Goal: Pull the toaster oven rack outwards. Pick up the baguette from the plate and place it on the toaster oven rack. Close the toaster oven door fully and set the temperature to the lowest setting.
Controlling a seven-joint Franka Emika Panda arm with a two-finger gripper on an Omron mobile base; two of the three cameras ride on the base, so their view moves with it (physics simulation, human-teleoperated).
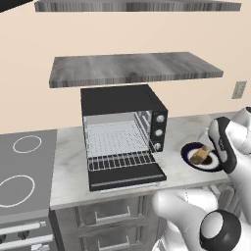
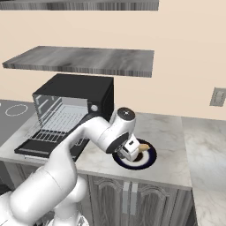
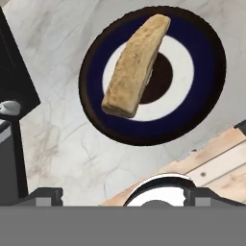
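Note:
The toaster oven point(image 1: 122, 100) stands on the counter with its door point(image 1: 127, 179) folded down flat. Its wire rack point(image 1: 122, 159) is slid out over the door. The temperature knob point(image 1: 160, 118) is the top one of three on the right panel. To the oven's right, the tan baguette point(image 3: 134, 67) lies across the blue-rimmed plate point(image 3: 211, 96). My gripper point(image 3: 124, 197) hovers above the plate, open and holding nothing, its fingertips point(image 3: 45, 197) wide apart. From the right base view, the gripper point(image 2: 130, 152) hangs just left of the baguette point(image 2: 143, 148).
A cooktop point(image 1: 24, 166) adjoins the counter on the left. A grey shelf point(image 1: 132, 68) hangs above the oven. The counter's front edge runs just past the plate, with wooden floor point(image 3: 221, 168) below. A wall outlet point(image 1: 238, 89) sits at the right.

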